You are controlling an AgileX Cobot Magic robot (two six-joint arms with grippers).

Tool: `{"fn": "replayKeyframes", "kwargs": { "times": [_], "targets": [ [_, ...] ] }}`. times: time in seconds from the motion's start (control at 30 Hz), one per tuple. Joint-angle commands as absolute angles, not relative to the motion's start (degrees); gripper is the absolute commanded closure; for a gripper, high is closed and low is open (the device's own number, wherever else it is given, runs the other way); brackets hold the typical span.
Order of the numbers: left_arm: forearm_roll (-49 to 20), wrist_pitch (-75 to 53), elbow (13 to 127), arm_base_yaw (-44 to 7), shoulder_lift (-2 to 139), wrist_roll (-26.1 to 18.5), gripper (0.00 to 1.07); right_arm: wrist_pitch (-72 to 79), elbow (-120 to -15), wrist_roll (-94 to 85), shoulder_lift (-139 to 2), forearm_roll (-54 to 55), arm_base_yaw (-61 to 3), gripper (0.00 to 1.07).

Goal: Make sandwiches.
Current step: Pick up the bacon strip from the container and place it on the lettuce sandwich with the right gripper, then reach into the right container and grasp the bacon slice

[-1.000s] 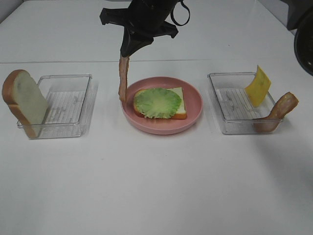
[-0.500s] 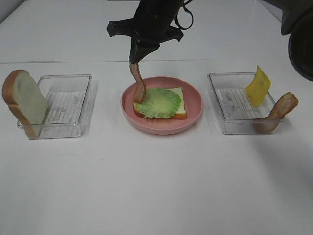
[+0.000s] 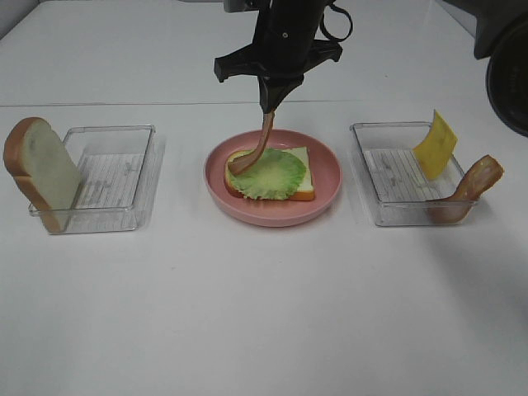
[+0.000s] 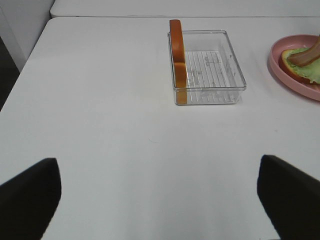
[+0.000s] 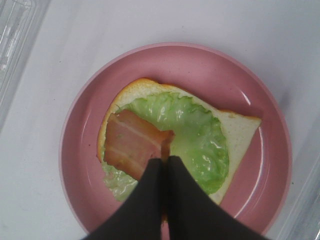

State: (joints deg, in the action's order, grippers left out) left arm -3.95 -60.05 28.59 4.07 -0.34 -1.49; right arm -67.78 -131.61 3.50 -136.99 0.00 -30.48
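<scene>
A bread slice (image 3: 301, 186) topped with green lettuce (image 3: 268, 173) lies on the pink plate (image 3: 326, 194). My right gripper (image 3: 270, 106) is shut on a meat strip (image 3: 254, 147) above the plate. The strip hangs down and its lower end rests on the lettuce's left part. The right wrist view shows the gripper (image 5: 164, 160), the strip (image 5: 131, 144), the lettuce (image 5: 200, 137) and the bread (image 5: 240, 129). My left gripper (image 4: 160, 200) is open and empty over bare table; it is out of the exterior view.
A second bread slice (image 3: 41, 169) leans on the left clear tray (image 3: 124, 136); both also show in the left wrist view, the slice (image 4: 177, 55) and the tray (image 4: 235, 75). The right clear tray (image 3: 371, 165) holds a yellow cheese square (image 3: 435, 144) and another meat strip (image 3: 474, 186).
My right gripper has moved right with the meat strip, from beside the plate's left rim to above the plate. The strip's lower end now lies on the lettuce.
</scene>
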Motion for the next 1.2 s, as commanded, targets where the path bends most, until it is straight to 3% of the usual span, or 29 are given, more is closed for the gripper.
{"fn": "replayKeyframes", "kwargs": {
  "times": [0.03, 0.5, 0.57, 0.63, 0.67, 0.73, 0.77, 0.8, 0.83, 0.87, 0.9, 1.2],
  "targets": [
    [-4.35, -59.19, 28.59, 3.95, -1.49, -0.97, 0.06, -68.47, -131.38, 3.95, -137.17, -0.46, -30.37, 1.07],
    [-4.35, -59.19, 28.59, 3.95, -1.49, -0.97, 0.06, -69.79, -131.38, 5.1, -138.71, -0.52, -30.37, 1.05],
    [-4.35, -59.19, 28.59, 3.95, -1.49, -0.97, 0.06, -69.84, -131.38, 5.1, -138.71, -1.09, -30.37, 0.99],
    [-4.35, -59.19, 28.59, 3.95, -1.49, -0.97, 0.06, -70.07, -131.38, 5.5, -138.71, -2.75, -30.37, 0.82],
    [-4.35, -59.19, 28.59, 3.95, -1.49, -0.97, 0.06, -70.07, -131.38, 5.5, -138.71, -2.75, -30.37, 0.82],
    [-4.35, -59.19, 28.59, 3.95, -1.49, -0.97, 0.06, -70.59, -131.49, 5.9, -138.71, -4.58, -30.37, 0.41],
    [-4.35, -59.19, 28.59, 3.95, -1.49, -0.97, 0.06, -70.59, -131.49, 5.9, -138.71, -4.58, -30.37, 0.41],
    [-4.35, -59.19, 28.59, 3.95, -1.49, -0.97, 0.06, -70.76, -131.67, 5.9, -138.71, -5.16, -30.37, 0.31],
    [-4.35, -59.19, 28.59, 3.95, -1.49, -0.97, 0.06, -70.76, -131.67, 5.9, -138.71, -5.16, -30.37, 0.31],
    [-4.35, -59.19, 28.59, 3.95, -1.49, -0.97, 0.06, -70.99, -131.67, 5.9, -138.54, -5.84, -30.37, 0.18],
    [-4.35, -59.19, 28.59, 3.95, -1.49, -0.97, 0.06, -71.56, -131.67, 5.9, -138.03, -5.96, -30.37, 0.13],
    [-4.35, -59.19, 28.59, 3.95, -1.49, -0.97, 0.06, -73.4, -131.67, 5.21, -134.42, -6.25, -30.37, 0.13]
  ]
}}
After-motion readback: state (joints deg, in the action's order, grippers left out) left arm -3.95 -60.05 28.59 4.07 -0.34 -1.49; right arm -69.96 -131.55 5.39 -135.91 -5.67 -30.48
